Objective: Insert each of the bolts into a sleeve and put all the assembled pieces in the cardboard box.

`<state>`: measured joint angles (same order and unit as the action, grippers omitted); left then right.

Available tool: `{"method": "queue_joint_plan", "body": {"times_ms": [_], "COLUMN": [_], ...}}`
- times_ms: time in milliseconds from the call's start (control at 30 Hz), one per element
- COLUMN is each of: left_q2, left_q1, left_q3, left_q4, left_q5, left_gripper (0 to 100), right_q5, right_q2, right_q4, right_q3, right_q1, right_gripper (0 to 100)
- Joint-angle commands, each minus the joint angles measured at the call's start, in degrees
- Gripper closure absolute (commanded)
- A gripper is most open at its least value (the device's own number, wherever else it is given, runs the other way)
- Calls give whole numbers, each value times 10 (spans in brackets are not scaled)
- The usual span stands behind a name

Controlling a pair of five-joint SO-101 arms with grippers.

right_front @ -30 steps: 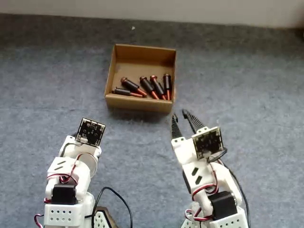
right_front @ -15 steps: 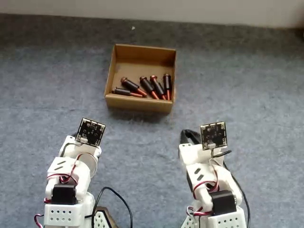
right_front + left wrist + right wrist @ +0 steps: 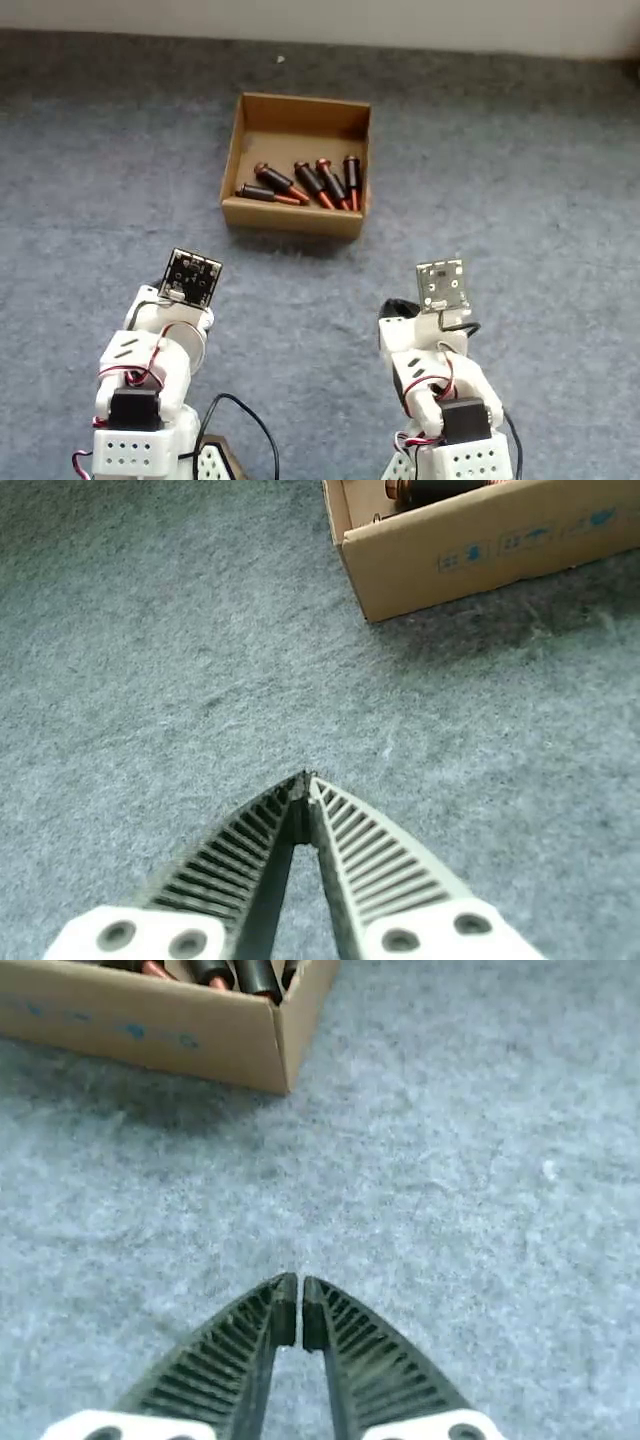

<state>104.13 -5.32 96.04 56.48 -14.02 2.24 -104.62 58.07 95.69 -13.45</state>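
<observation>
The table (image 3: pixel 560 200), covered in grey carpet-like fabric, carries everything. The cardboard box (image 3: pixel 290 215) stands open-topped on it and serves as the landmark here.

On the near side of the box, well apart from it, the left arm (image 3: pixel 150 370) and right arm (image 3: pixel 440 390) sit folded low over their own bases, one off each front corner of the box. That posture reads as a rest pose: neither arm is placed to reach over the rim.

The left tool (image 3: pixel 303 785) points at the table in front of the box's near left corner, its ribbed jaws meeting at the tips with nothing between them. The right tool (image 3: pixel 299 1285) points at the table in front of the near right corner, jaws likewise pressed together and holding nothing. Closed, bare jaws fit arms that have no pick in hand.

Inside the box, five assembled pieces (image 3: pixel 300 182) lie flat on the floor toward the near wall, side by side in a loose row. Each is a dark sleeve with an orange-red bolt end sticking out, so the bolts appear seated. Lying within the walls keeps them from rolling away. Judged from this, the task looks complete.
</observation>
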Motion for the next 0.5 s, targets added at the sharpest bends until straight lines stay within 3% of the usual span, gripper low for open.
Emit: {"method": "queue_joint_plan", "body": {"times_ms": [0,267,467], "left_q2": [0,0,0], "left_q1": [7,5,0], "left_q3": [11,11,11], "left_q4": [29,144,195], "left_q5": [-5,-5,-4], "left_gripper": [984,984,986], "right_q5": [6,6,6], "right_q2": [-5,-5,-6], "right_q4": [33,137,137], "right_q3": [73,73,73], "right_q1": [4,4,4], "right_gripper": [992,992,992]}}
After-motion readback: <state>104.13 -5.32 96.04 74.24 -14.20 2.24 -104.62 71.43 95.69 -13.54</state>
